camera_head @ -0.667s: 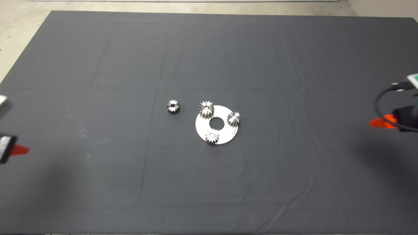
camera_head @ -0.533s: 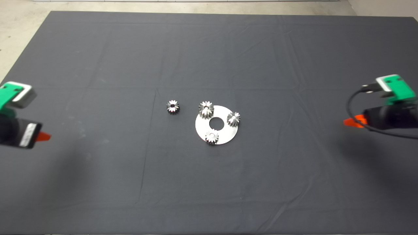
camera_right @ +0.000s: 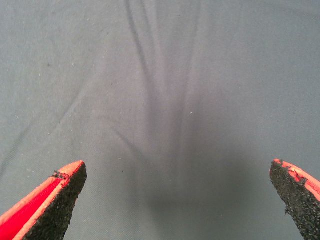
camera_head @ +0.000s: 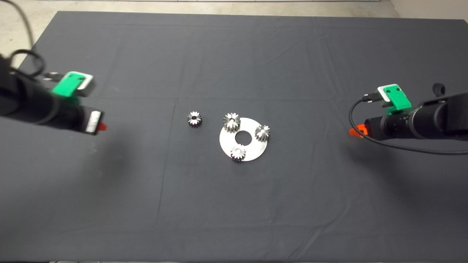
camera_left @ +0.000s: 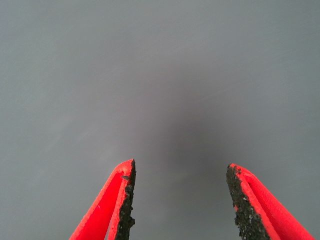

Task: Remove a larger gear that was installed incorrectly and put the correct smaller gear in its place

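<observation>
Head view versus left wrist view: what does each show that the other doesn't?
Only the head view shows the flat silver metal disc carrying three toothed steel gears, with the widest steel gear on its far-left rim, the loose small steel gear lying on the cloth to the disc's left, and the right claw out at the right. Only the left wrist view shows the left claw open, its black-padded red fingers apart with nothing between them. Both show the dark grey mat.
</observation>
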